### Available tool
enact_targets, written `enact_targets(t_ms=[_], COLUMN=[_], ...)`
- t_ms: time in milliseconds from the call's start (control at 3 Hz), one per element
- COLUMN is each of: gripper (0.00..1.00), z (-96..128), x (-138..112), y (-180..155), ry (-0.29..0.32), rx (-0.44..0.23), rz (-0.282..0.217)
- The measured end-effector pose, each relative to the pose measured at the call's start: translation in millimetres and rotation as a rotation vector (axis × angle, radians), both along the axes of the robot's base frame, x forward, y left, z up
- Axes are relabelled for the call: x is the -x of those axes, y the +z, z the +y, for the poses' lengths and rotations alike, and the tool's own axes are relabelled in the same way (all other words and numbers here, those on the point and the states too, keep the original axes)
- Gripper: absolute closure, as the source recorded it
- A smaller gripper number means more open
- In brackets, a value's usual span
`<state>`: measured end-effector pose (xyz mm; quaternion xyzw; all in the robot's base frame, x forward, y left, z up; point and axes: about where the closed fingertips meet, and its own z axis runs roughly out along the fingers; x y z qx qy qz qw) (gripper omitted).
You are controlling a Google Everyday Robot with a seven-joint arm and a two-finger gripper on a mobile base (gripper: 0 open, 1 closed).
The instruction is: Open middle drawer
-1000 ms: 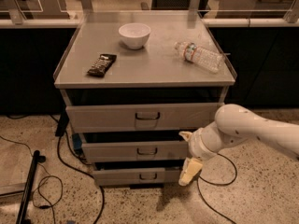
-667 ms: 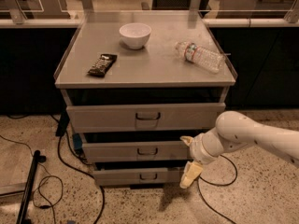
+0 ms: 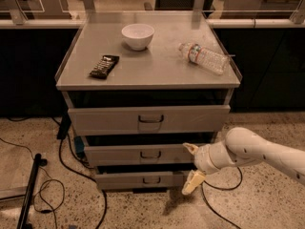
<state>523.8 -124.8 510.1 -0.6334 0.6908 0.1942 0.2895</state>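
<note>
Findings, all placed against the cabinet [image 3: 71,82].

Foreground: a black bar [image 3: 29,193] lies on the speckled floor in front of the cabinet's left side, its lower end cut off by the frame edge. Dark cables [image 3: 61,162] trail from the cabinet's left flank across the floor. Where they end is not visible.

The gripper [image 3: 191,165] hangs at the cabinet's front right, low down. Its jaws stand apart, one above the other: the upper finger overlaps the right end of the middle drawer [image 3: 119,155], the lower reaches down beside the right end of the bottom drawer [image 3: 119,180]. Whether either finger touches metal cannot be told. The white arm [image 3: 248,149] runs off the right edge, its base unseen.

The middle drawer sits second from the top in the cabinet, its loop handle [image 3: 150,154] at centre, well left of the gripper. Dark gaps above the middle and bottom drawers hide their interiors. The top drawer [image 3: 105,120] juts out over them.

On the cabinet's top: a dark packet [image 3: 104,66] front left, a white bowl [image 3: 137,36] further back, a clear bottle [image 3: 204,57] lying on its side at the right.

Change since one second ago: the arm's elbow has dropped lower against the cabinet, and the gripper has eased slightly down. The drawers and the objects on top are unmoved.
</note>
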Motion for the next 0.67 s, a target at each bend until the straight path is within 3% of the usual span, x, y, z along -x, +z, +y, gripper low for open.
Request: enact_targets(t_ms=[333,667], gripper=[0.0,0.0], z=[2.5,2.5], x=[-10.1,-10.1], y=[-13.8,-13.8], ry=[-0.016,-0.016], rx=[-0.05,-0.05], rz=[-0.055,-0.055])
